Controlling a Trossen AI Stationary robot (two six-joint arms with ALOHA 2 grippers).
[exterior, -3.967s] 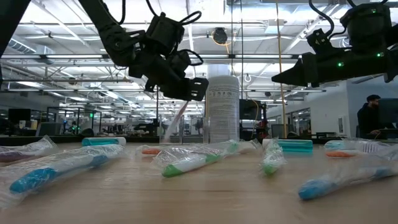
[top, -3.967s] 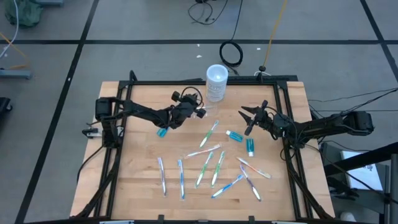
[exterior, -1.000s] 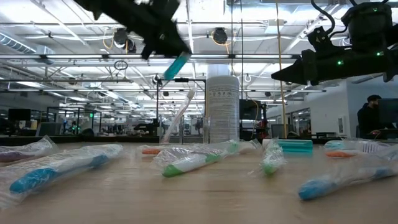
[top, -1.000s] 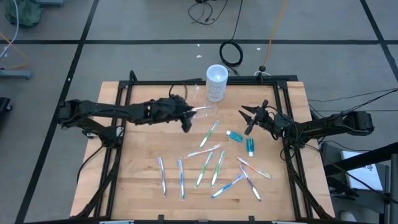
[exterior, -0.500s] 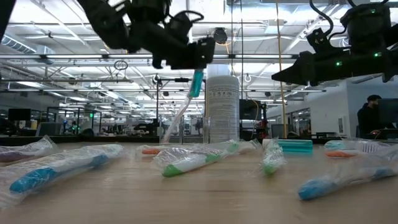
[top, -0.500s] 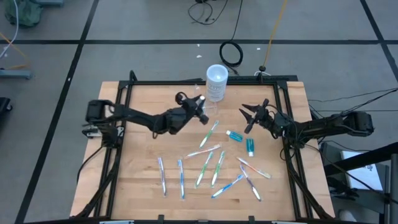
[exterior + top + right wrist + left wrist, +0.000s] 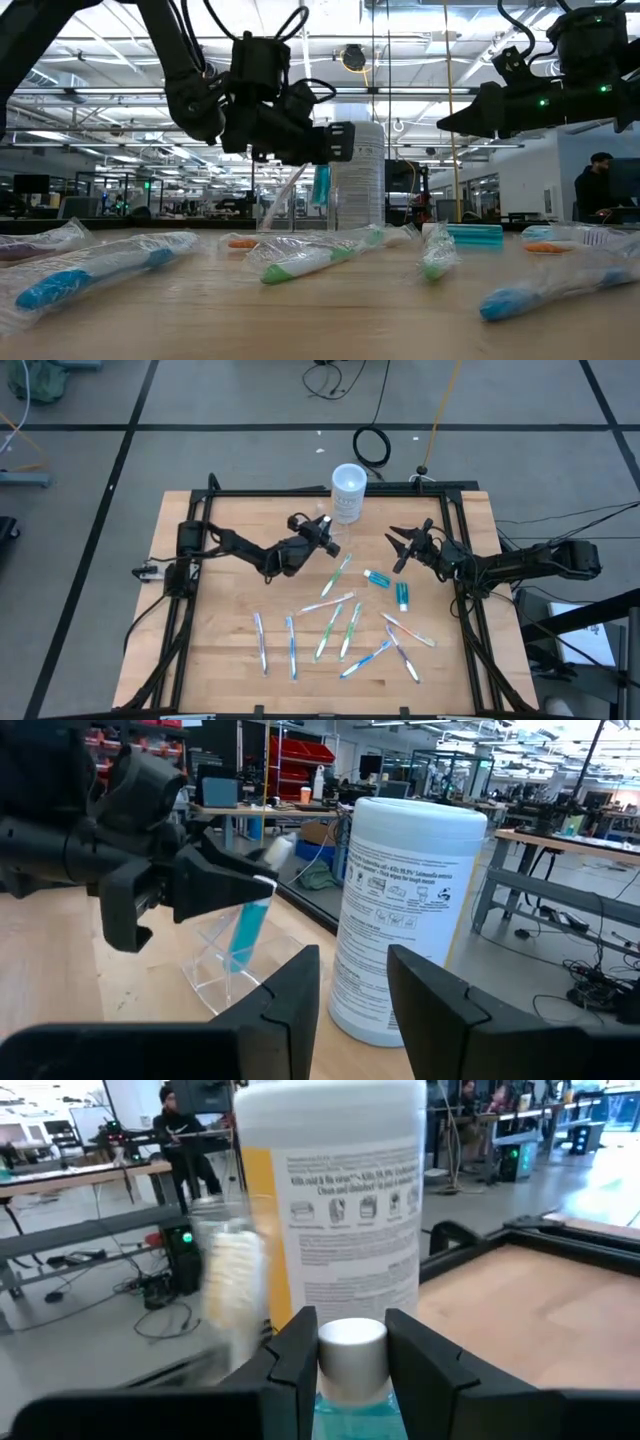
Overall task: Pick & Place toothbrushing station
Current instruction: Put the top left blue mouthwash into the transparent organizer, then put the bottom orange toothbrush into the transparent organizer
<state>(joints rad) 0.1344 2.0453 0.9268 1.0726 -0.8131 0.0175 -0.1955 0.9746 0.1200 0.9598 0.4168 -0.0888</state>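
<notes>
Just below the left fingers (image 7: 225, 885) (pinching a blue tube (image 7: 243, 932)) stands the toothbrushing station (image 7: 228, 966).

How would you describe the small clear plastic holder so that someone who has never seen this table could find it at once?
Start at the tall round white cup at the far edge of the wooden table. The small clear plastic holder stands right beside it, below the left tool, which holds a small teal tube over it. Unlike the wrapped toothbrushes lying flat, it is see-through and upright.
</notes>
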